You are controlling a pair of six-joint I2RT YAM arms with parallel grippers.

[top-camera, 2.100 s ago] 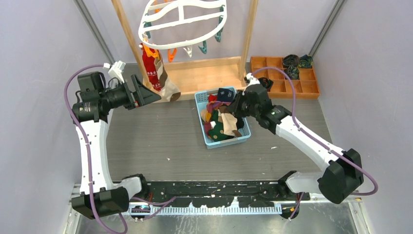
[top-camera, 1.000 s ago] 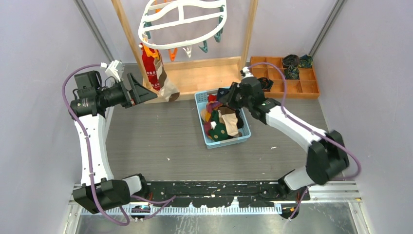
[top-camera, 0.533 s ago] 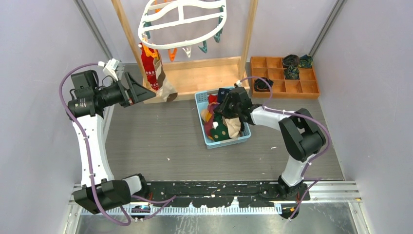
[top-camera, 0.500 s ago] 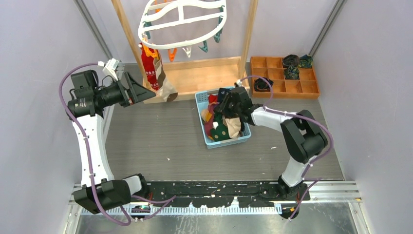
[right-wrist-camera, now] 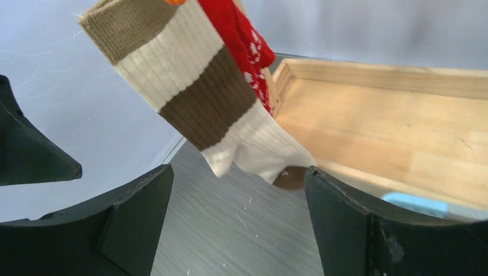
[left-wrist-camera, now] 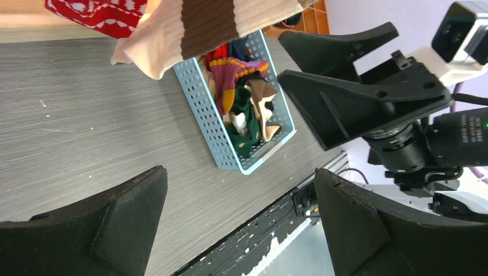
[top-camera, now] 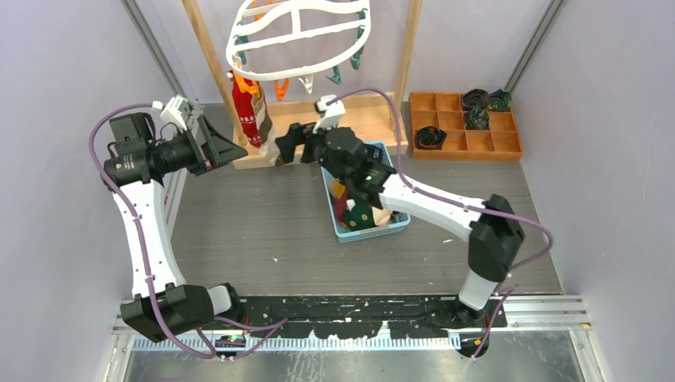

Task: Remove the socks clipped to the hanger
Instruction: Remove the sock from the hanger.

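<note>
- Socks [top-camera: 248, 111], two of them, hang clipped at the 8 o'clock edge of the hanger [top-camera: 298, 31]. The hanger is a white oval ring at 12 o'clock in the top view, hung inside a wooden rack [top-camera: 350, 119].
- In the same view the pair is a red sock [top-camera: 243, 99] with white patterns and a striped sock [top-camera: 269, 143] in beige and brown, touching each other.
- The left gripper [top-camera: 231, 142] sits at 9 o'clock of the pair, jaws spread wide and holding nothing. The right gripper [top-camera: 286, 151] sits at 3 o'clock of the pair, jaws apart and empty.
- A blue basket [top-camera: 338, 227] at the centre of the table [top-camera: 239, 231] holds loose socks [top-camera: 362, 215]. A compartment tray [top-camera: 466, 143] lies at 2 o'clock.
- Left wrist view: the left gripper [left-wrist-camera: 240, 172] frames the scene with wide, empty jaws.
- The striped sock [left-wrist-camera: 224, 23] and red sock [left-wrist-camera: 98, 8] dangle at 12 o'clock. The blue basket [left-wrist-camera: 201, 115] is at centre, and the right gripper [left-wrist-camera: 282, 57] gapes at 2 o'clock.
- Right wrist view: the right gripper [right-wrist-camera: 237, 169] is parted and grips nothing.
- The striped sock [right-wrist-camera: 195, 98] hangs slanted ahead of the gap, with the red sock [right-wrist-camera: 241, 40] behind it at 12 o'clock. The wooden rack [right-wrist-camera: 391, 132] shows its base at 3 o'clock.
</note>
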